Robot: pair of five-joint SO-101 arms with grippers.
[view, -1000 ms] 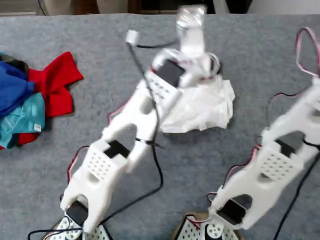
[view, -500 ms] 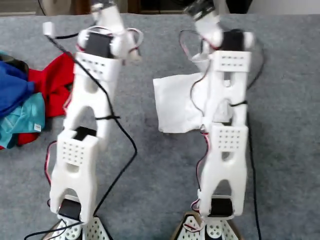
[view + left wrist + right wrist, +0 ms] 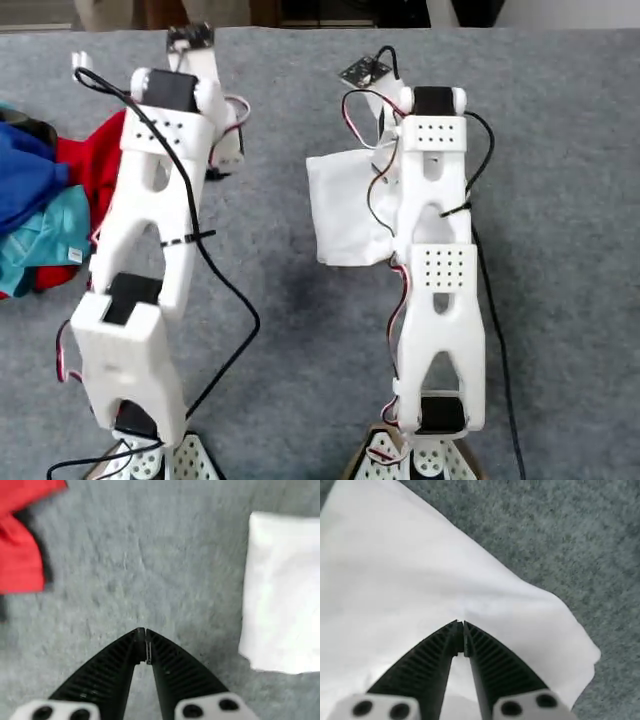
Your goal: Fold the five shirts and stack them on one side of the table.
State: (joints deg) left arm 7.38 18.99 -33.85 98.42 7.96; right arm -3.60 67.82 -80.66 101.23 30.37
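A folded white shirt lies flat on the grey table in the middle of the high view. My right gripper is shut, its tips right over the white shirt; no cloth shows between the fingers. In the high view the right arm covers the shirt's right side. My left gripper is shut over bare grey cloth, between the red shirt and the white shirt. A loose pile at the left edge holds the red shirt, a blue shirt and a teal shirt.
The grey tablecloth covers the whole table. Black cables trail from both arms across it. Both arm bases stand at the near edge. Open room lies right of the right arm.
The left arm has swung from over the white shirt to the left, near the red shirt. The right arm has come in over the white shirt, which now lies flatter and squarer.
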